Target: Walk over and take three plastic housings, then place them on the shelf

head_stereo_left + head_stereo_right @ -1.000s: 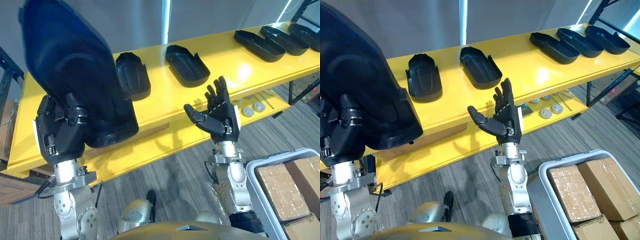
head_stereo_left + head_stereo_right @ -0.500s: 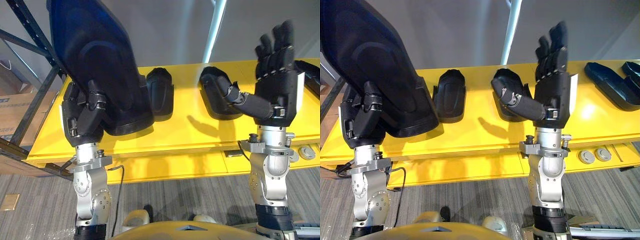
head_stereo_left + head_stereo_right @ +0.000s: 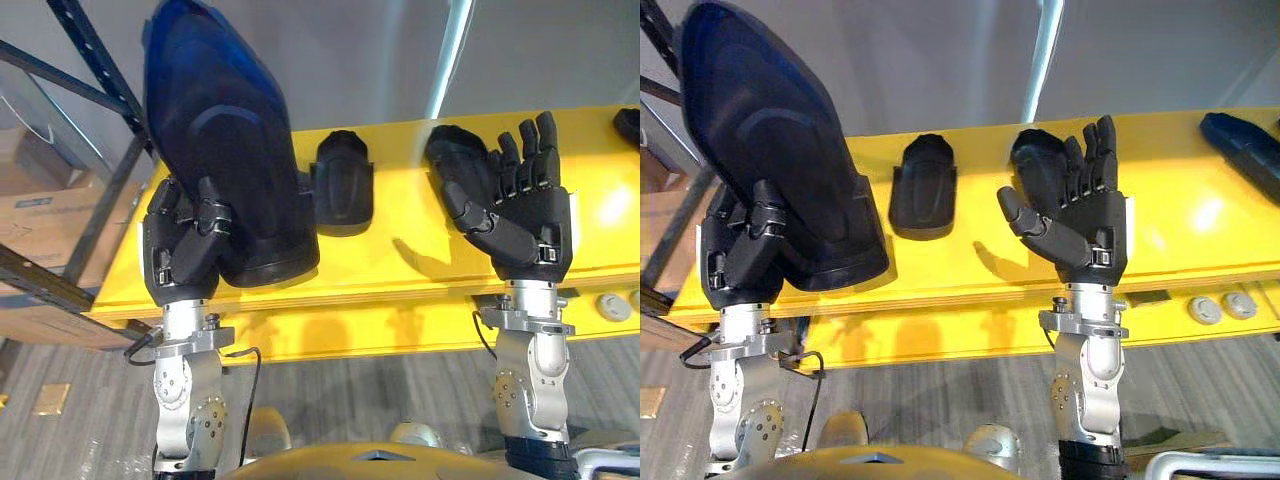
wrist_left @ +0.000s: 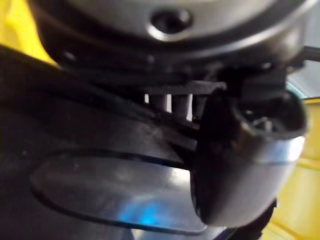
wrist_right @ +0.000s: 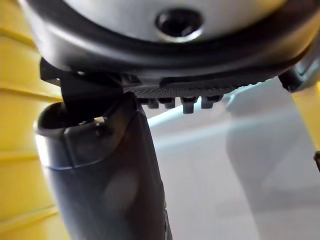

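My left hand is shut on a large black plastic housing, held upright above the left end of the yellow shelf. The same housing shows in the right eye view, and its dark shell lies against the thumb in the left wrist view. Two more black housings lie on the shelf: one at the middle, another partly hidden behind my right hand. That hand stands open, palm facing inward, fingers straight, holding nothing.
A dark metal rack frame rises at the shelf's left end, with cardboard boxes behind it. Round metal parts lie on the lower yellow level at the right. Another black housing lies at the shelf's far right.
The camera has shifted, so the shelf sits differently in view. My right hand has moved up and still stands open. The left hand keeps its hold on the housing.
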